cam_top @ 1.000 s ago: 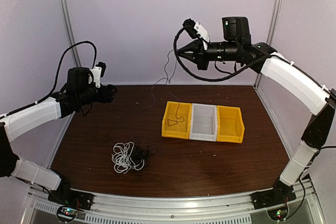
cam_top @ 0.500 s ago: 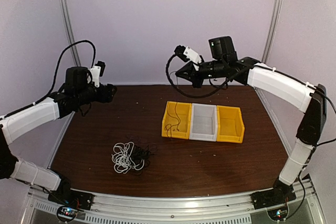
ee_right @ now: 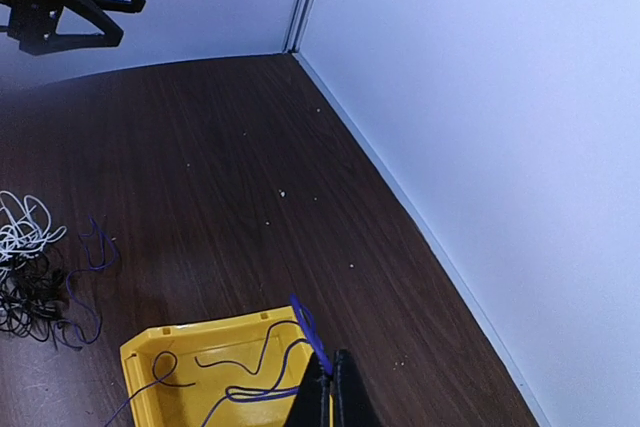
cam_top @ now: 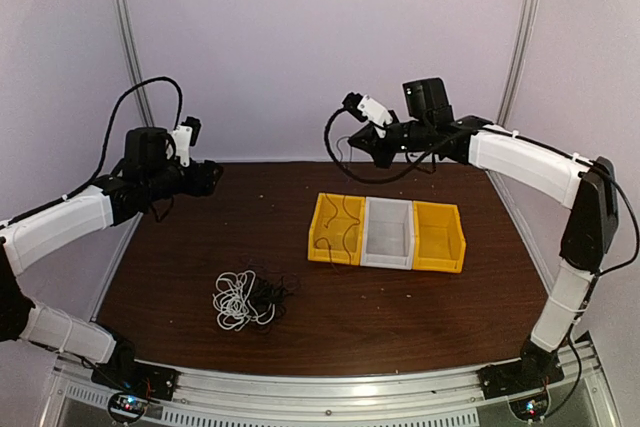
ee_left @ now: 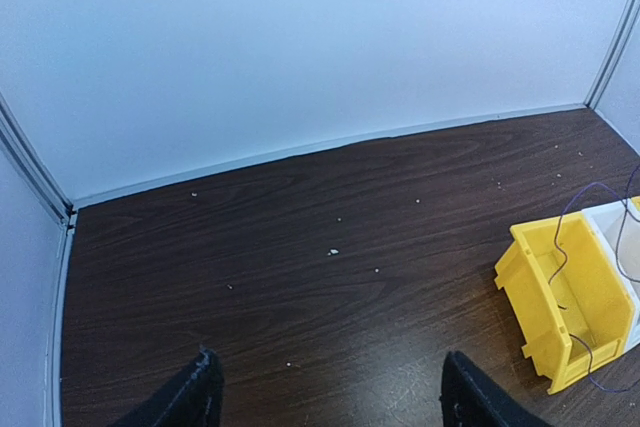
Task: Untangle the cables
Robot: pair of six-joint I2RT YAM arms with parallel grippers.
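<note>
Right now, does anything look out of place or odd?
Little. The cable pinched in the right gripper hangs into the left bin, one end seemingly trailing over its rim. The tangle sits knotted on the table, which is dotted with pale specks.

The left hand [ee_left: 330, 392] shows only as two dark fingers [ee_left: 200, 395] at the bottom edge, set wide apart with nothing between them. They hang above a dark wood-grain counter [ee_left: 300, 237] dotted with small pale specks [ee_left: 333, 251]. At the right stands a yellow bin [ee_left: 560, 297], seen from one corner, with a pale bin [ee_left: 625, 232] touching its far side (only a sliver of it is in view). A thin purple cable [ee_left: 556, 247] loops down from the right edge into the yellow bin and trails across its floor. A plain white wall [ee_left: 300, 47] closes off the back, and a metal post [ee_left: 30, 169] stands in the left corner.
</note>
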